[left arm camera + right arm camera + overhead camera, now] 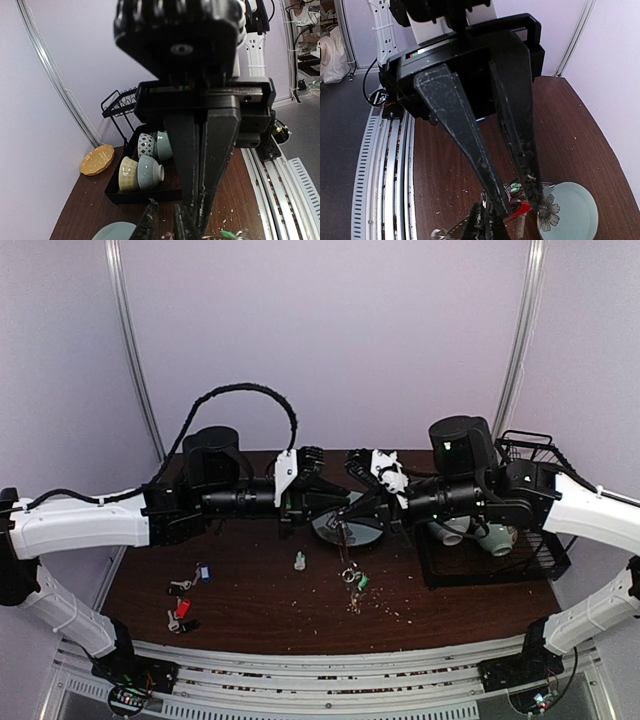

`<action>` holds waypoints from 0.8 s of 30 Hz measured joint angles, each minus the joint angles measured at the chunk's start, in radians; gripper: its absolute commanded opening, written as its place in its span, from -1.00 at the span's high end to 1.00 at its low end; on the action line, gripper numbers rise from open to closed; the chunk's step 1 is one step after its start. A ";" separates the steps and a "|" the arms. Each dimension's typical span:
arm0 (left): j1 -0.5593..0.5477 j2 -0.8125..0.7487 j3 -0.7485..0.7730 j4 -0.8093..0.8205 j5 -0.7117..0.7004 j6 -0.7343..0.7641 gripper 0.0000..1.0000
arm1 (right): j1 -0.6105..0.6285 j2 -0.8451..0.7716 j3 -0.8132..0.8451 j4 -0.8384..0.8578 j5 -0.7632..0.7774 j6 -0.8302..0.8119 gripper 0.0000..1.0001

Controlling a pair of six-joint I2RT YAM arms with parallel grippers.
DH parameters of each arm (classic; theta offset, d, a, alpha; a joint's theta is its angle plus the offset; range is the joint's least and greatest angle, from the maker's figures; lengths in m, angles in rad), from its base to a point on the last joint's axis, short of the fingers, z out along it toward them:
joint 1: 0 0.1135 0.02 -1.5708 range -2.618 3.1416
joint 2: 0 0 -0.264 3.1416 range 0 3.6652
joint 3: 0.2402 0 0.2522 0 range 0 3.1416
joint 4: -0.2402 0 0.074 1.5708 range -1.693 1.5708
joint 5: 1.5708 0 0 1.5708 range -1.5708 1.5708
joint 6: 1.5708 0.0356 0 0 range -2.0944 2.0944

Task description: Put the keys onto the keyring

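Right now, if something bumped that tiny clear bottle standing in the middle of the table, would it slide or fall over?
It would probably tip: the bottle seems taller than it is wide and stands upright. Being so small, it is likely light, so a mild push might move it. Once down, it could roll across the flat table.

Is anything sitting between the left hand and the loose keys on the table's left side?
Nothing visible: only bare table lies between the left hand and the blue-tagged key or red-tagged key. The small clear bottle stands aside from that path.
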 measured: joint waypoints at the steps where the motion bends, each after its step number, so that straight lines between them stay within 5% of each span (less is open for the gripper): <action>1: 0.000 0.002 0.000 -0.011 0.001 -0.002 0.76 | 0.000 -0.004 -0.006 0.003 0.000 -0.002 1.00; 17: 0.011 -0.006 -0.073 0.026 0.046 -0.047 0.73 | 0.000 -0.085 -0.082 0.074 0.008 0.016 1.00; 24: 0.023 -0.012 -0.085 0.068 0.051 -0.060 0.50 | -0.009 -0.115 -0.154 0.180 0.010 0.064 1.00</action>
